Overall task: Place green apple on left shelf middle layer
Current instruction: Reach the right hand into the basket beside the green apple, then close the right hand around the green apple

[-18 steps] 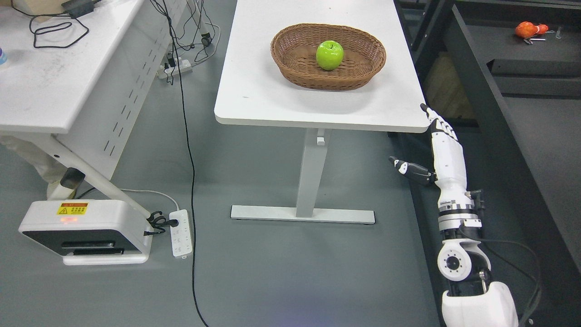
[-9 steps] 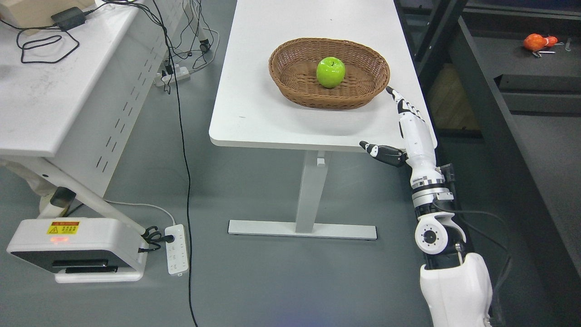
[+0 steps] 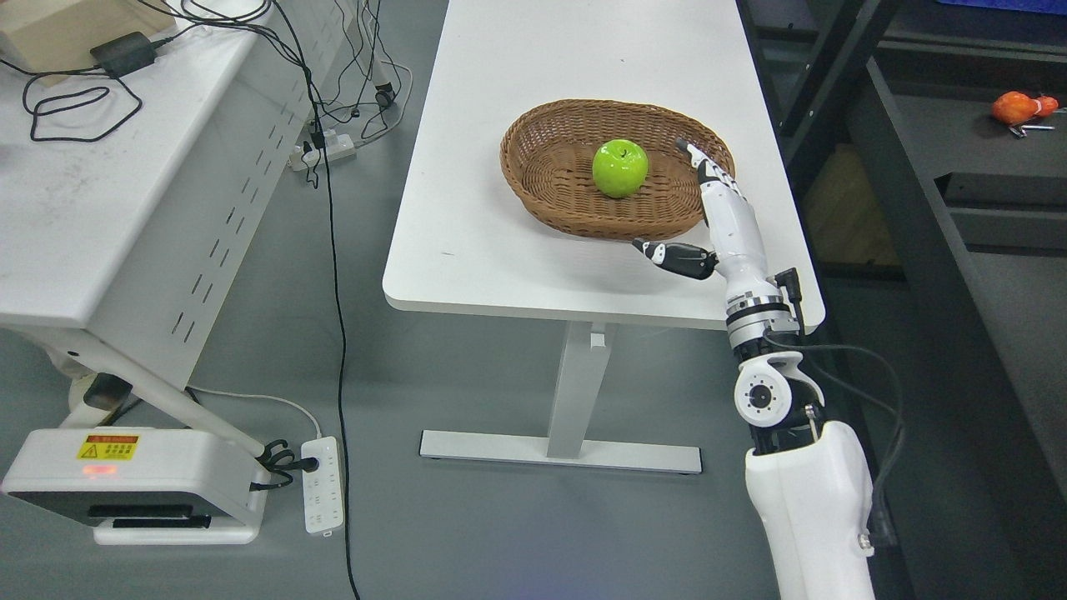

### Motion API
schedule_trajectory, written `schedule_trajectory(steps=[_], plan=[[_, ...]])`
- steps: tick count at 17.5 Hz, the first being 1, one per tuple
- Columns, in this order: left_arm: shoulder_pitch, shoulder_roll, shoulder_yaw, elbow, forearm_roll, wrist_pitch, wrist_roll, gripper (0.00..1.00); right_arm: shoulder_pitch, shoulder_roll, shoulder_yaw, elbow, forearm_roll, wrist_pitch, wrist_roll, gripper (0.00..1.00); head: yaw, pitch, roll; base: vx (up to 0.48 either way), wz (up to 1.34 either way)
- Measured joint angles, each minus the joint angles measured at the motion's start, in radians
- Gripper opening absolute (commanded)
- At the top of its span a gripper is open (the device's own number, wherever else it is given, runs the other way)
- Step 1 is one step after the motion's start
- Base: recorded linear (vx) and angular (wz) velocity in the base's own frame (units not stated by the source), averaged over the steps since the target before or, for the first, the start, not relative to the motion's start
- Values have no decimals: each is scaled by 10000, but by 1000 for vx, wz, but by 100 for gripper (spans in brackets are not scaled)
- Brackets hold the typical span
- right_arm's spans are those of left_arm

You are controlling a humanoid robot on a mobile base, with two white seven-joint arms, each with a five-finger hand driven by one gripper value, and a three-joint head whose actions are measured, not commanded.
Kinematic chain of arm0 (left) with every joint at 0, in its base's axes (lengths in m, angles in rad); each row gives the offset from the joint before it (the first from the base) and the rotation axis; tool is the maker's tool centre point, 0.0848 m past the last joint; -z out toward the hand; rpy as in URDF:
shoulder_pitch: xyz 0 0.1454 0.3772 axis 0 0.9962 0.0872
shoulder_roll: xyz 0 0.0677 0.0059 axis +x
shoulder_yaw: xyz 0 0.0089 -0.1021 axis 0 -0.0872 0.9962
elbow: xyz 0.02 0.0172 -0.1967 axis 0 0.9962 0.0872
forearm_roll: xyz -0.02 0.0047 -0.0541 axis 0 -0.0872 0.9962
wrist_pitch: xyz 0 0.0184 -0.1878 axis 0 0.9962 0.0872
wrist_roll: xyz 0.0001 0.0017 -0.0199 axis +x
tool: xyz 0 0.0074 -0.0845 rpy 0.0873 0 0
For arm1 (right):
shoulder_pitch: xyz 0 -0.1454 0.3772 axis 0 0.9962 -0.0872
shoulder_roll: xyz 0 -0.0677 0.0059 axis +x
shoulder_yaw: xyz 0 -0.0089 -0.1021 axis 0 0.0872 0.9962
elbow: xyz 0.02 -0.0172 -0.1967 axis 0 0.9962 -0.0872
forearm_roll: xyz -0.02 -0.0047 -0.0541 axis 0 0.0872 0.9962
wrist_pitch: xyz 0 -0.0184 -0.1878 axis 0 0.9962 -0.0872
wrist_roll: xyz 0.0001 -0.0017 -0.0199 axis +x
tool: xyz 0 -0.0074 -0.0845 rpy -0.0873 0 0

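the white table (image 3: 500, 242) carries a wicker basket (image 3: 550, 179), and the green apple (image 3: 620, 167) sits at the basket's centre. the right hand (image 3: 723, 227) hangs over the basket's rim at about four o'clock, fingers straight and together, thumb splayed toward nine o'clock, holding nothing. the apple lies at about eight o'clock from the fingertips (image 3: 688, 148), near but apart. it is round, with no long axis to favour.
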Motion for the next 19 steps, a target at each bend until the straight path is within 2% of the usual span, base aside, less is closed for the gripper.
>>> schedule_trajectory(steps=[9,19], plan=[[0,0,4,1,0,0,0,100,-1377,122,465,1811,83,146,17,100,0,0,0,122,26],[0,0,4,1,0,0,0,100,-1783,165,1260,3497,590,730,-3,100,0,0,0,80,3]])
